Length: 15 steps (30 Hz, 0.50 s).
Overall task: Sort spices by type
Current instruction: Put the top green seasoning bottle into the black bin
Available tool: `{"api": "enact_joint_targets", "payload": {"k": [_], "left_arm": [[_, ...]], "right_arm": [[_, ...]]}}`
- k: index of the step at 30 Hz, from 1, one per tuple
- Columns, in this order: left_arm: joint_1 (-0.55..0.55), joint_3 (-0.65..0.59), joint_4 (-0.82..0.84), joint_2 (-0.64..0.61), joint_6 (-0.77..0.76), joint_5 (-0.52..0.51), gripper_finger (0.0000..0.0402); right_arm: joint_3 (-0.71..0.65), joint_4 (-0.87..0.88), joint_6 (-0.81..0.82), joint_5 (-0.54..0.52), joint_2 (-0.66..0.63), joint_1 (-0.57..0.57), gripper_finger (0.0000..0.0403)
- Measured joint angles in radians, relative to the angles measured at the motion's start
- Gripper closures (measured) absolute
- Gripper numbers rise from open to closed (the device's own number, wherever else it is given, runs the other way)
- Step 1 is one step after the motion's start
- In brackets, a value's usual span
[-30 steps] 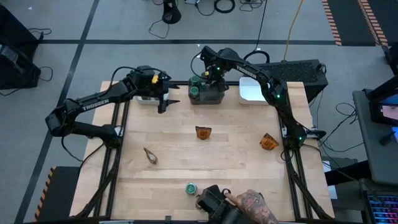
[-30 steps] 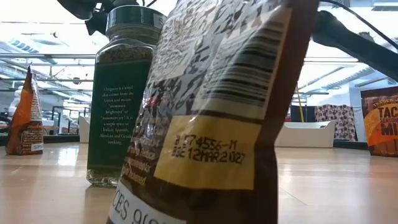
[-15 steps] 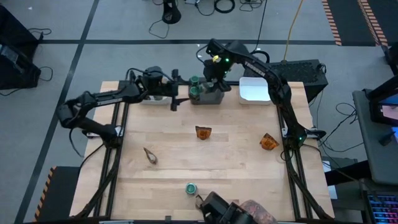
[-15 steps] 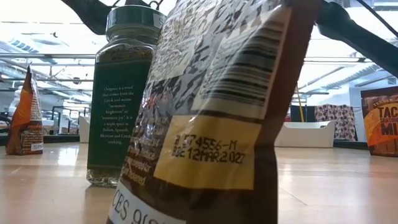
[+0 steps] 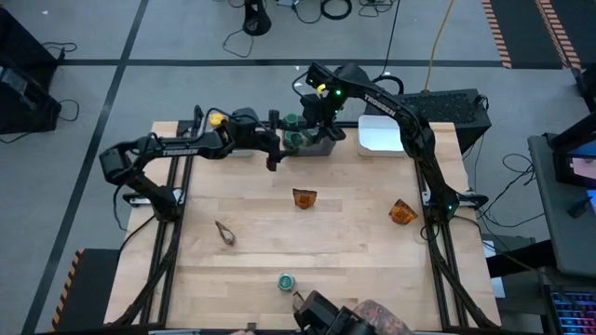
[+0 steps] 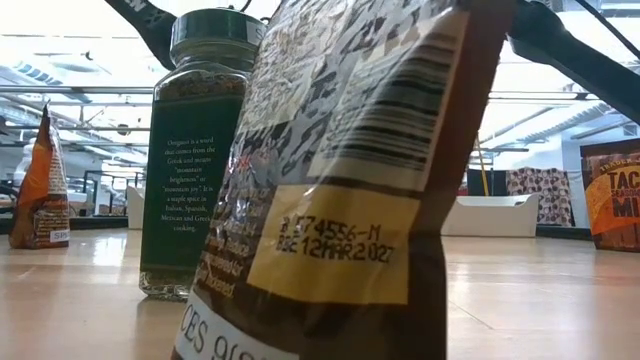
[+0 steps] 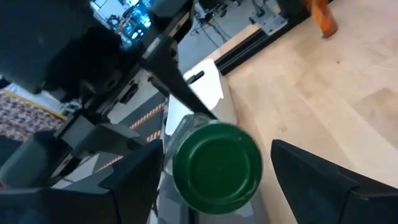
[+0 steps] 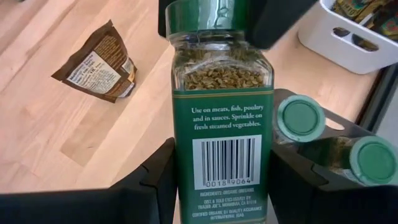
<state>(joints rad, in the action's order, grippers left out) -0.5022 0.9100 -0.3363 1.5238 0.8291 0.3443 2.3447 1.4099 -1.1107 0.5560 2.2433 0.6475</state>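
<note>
My right gripper (image 8: 224,183) is shut on a green-lidded spice jar (image 8: 222,106) by the dark grey bin (image 5: 315,141) at the table's far edge. My left gripper (image 7: 214,183) is open, and its fingers stand on either side of that jar's green lid (image 7: 216,167) without plainly touching it. Two more green-lidded jars (image 8: 300,118) stand in the grey bin. Orange packets lie on the table at the middle (image 5: 304,198) and right (image 5: 402,212), and a brown one at the left (image 5: 223,233). Another green-lidded jar (image 5: 285,280) stands near the front edge. My right gripper pinches the jar's glass body (image 8: 186,168) between its two fingers, on two opposite sides below the lid. The fingers come slanting down from the far side. The jar is lifted clear and tilted, its lid toward my left gripper.
A white bin (image 5: 382,135) stands right of the grey one, and another white bin (image 8: 348,37) holds packets. A yellow part (image 5: 216,118) shows on the left arm. A person's hand (image 5: 372,318) and a packet (image 6: 340,200) are at the near edge.
My left gripper has gone toward the table's right edge, sunk a little and rolled, arriving around the jar's lid. My right gripper has risen out of the grey bin with the jar and turned it. The person's hand has drawn back at the near edge.
</note>
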Motion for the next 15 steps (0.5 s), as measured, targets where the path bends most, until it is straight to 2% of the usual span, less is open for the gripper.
{"api": "enact_joint_targets", "payload": {"k": [15], "left_arm": [[0.0, 0.0, -0.008, 0.01, 0.043, -0.009, 0.01]], "right_arm": [[0.0, -0.026, -0.001, 0.02, 0.0, -0.001, 0.0232]]}}
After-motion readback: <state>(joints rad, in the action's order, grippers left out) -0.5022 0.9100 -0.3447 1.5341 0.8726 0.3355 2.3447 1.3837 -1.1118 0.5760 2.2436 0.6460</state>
